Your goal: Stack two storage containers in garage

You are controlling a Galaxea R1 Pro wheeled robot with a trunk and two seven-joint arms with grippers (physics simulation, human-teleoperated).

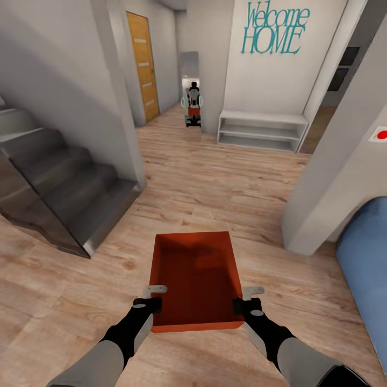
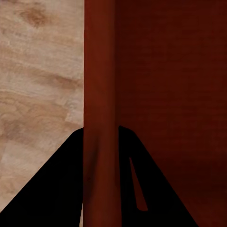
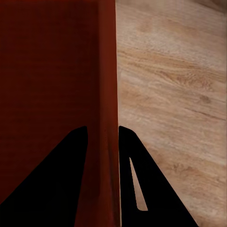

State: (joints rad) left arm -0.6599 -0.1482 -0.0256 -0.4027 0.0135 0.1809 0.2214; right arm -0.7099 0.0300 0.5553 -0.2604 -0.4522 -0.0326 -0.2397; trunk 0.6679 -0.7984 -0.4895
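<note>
Between both grippers, storage container [image 1: 194, 279]

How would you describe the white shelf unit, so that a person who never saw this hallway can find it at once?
Look at the far white wall carrying the teal "Welcome HOME" lettering. Directly below it, on the wood-plank floor, stands the low white shelf unit. It is wide with open horizontal tiers, unlike the tall narrow mirror to its left.

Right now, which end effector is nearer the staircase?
Left. The left end effector grips the orange box's left wall, on the staircase side. The right end effector grips the opposite wall, toward the blue seat.
</note>
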